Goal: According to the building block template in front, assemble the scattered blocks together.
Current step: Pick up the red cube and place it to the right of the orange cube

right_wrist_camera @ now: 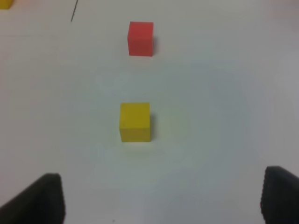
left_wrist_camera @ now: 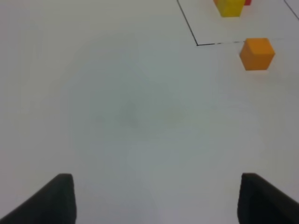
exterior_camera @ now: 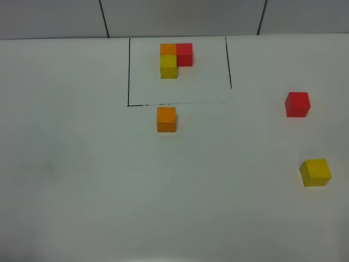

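You will find the template (exterior_camera: 175, 59) in the upper middle of the high view: three small matte cubes with sharp edges, pressed face to face in an L. Orange sits at the corner, red touches its right side, and yellow touches it from below in the frame. A thin black line (exterior_camera: 129, 71) drawn on the table (exterior_camera: 71, 174) boxes the cluster in. Its lower stroke is broken and faint toward the right.

The loose orange block (exterior_camera: 166, 119) stands just below that lower stroke, near the centre of the frame, clear of the line and roughly square to it. The red block (exterior_camera: 297, 104) stands at the right side, above mid-height, well apart from the orange one. The yellow block (exterior_camera: 315, 172) lies at the lower right, near the red one but not touching it, turned slightly off square. All three are plain, dull-surfaced cubes of equal size, and none touches another.

The table is smooth, white and flat.

Your left gripper (left_wrist_camera: 156, 198) stands wide: its two dark, blunt fingers (left_wrist_camera: 60, 200) sit well apart over bare table, holding nothing. The orange block and a corner of the black line show ahead of it. Your right gripper (right_wrist_camera: 166, 196) stands wide too, its fingers (right_wrist_camera: 46, 198) spread and empty. The yellow block lies ahead of the gap, with the red block beyond it.
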Robot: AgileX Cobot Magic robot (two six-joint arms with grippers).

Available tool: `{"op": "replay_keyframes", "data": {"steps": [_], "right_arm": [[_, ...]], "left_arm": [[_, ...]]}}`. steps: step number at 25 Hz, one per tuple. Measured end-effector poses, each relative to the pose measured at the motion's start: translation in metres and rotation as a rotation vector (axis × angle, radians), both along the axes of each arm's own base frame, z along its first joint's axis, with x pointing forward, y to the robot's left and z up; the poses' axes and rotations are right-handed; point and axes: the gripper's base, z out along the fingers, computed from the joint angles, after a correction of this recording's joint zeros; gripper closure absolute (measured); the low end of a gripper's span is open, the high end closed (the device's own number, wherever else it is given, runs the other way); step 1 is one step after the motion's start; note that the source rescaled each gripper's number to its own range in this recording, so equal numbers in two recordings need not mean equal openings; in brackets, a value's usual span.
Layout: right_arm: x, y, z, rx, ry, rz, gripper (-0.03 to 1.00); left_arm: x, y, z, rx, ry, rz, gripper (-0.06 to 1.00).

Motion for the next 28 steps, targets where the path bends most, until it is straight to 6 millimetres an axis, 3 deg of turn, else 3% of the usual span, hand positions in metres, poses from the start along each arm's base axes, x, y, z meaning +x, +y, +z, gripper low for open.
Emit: {"op": "replay_keyframes", "data": {"steps": [28], "right_arm": [[0.0,0.0009,0.0001,0.01,-0.001,0.006,0.24]], "left_arm": [[0.0001,-0.0001,0.0,0.001,0.0,0.008,0.34]]}}
